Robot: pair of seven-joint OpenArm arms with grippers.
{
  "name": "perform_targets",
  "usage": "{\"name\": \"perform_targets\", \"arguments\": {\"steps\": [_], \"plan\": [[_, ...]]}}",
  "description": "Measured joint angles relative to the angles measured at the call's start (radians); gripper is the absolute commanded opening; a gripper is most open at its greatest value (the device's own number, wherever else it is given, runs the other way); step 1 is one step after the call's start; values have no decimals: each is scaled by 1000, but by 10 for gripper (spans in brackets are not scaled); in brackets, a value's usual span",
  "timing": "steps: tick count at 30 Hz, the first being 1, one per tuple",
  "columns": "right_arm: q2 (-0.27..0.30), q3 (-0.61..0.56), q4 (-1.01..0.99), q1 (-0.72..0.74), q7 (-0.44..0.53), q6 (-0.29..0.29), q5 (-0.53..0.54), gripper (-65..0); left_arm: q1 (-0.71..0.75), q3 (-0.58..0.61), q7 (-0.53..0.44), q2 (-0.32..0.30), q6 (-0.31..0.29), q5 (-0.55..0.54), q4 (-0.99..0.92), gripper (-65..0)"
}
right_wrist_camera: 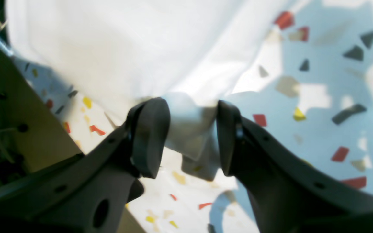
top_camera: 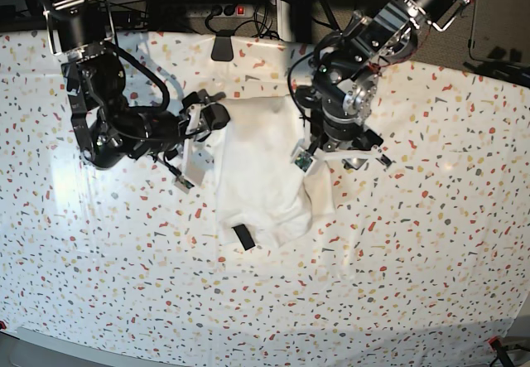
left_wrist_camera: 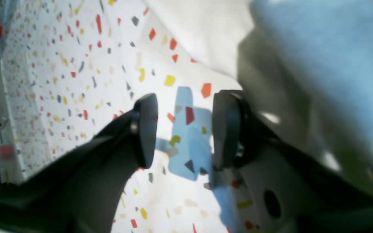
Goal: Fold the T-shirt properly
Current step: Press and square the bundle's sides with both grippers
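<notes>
The T-shirt (top_camera: 263,176) lies bunched up in the middle of the desk (top_camera: 431,243), which wears a white cover with little red, yellow and grey speckles. The plain white side faces up, and a small black tag (top_camera: 243,237) shows near its front edge. No printed words can be seen. The two arms lean in from both sides of the cloth. The right gripper (right_wrist_camera: 193,137) has white T-shirt cloth in view between its two dark pads (right_wrist_camera: 149,139), but they stand apart and are not pinching it. The left gripper (left_wrist_camera: 185,129) has its pads spread apart with only the speckled cover and a blue shadow between them, so it holds nothing. The T-shirt hangs in a big fold just beside its right-hand pad, and one cannot tell if the cloth touches it. Behind the desk sit black cables and a power strip (top_camera: 217,8) with a red light. Both wrist views are blurry, and the arms hide parts of the shirt's side edges in the base view. The sleeves are hard to make out in the folds.
</notes>
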Motion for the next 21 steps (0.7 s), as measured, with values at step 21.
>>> {"name": "perform_targets", "arguments": {"steps": [21], "plan": [[-6, 249, 84, -2, 9, -3, -42, -376, -91, 0, 59, -2, 81, 74, 83, -381]]}}
